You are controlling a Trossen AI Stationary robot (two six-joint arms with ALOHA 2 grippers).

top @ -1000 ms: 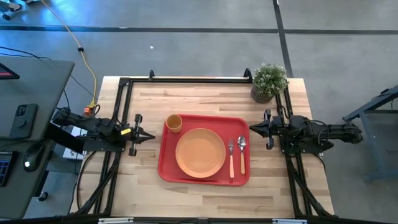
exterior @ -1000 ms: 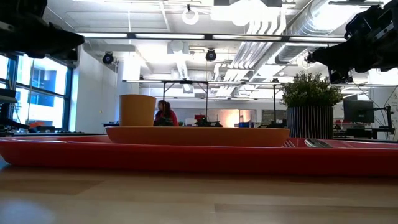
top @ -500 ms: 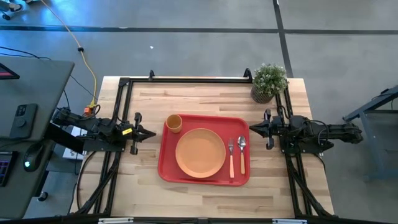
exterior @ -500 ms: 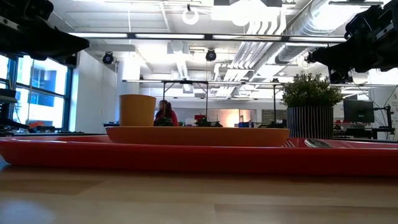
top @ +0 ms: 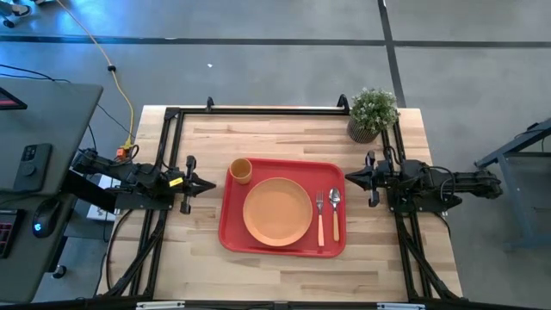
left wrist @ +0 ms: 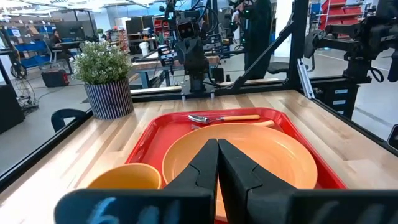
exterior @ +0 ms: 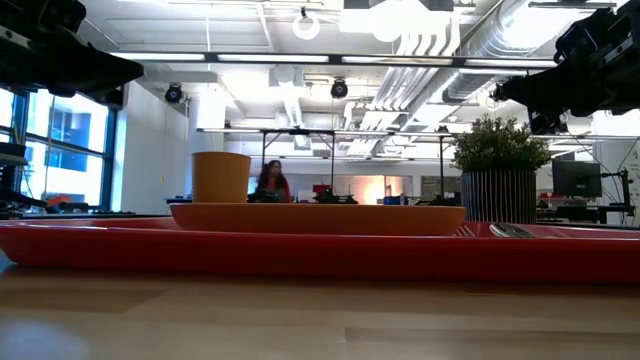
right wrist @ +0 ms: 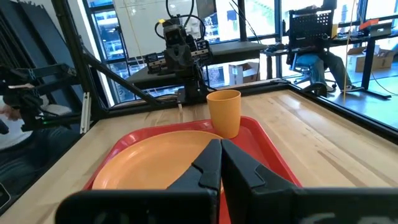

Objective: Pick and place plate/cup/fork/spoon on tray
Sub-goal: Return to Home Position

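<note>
A: Plate (top: pixel 277 211) first. Where?
B: Flat in the middle of the red tray (top: pixel 229 226), on the wooden table (top: pixel 258 138).
A: And the cup (top: pixel 240 170)?
B: Upright in the tray's far left corner, just beside the plate. From table height, sticking up behind the plate's rim.
A: Fork (top: pixel 320 217) and spoon (top: pixel 335 211)?
B: Side by side on the tray, right of the plate. Fork next to the plate, spoon on the outer side. Silver ends toward the far edge, orange handles toward the near edge. Very close together; touching or not, hard to tell.
A: Left gripper (top: pixel 212 184)?
B: Off the tray, just past its left edge, up above the table, pointing at the tray. Fingers pressed together, nothing between them.
A: Right gripper (top: pixel 349 178)?
B: Just past the tray's right edge, up above the table, pointing at the tray from that side. Fingers pinched tight too, holding nothing.
A: Anything else?
B: A small potted plant (top: pixel 372 114) at the table's far right corner, apart from the tray. Far off in the room behind, a person (exterior: pixel 270 182) in red.
</note>
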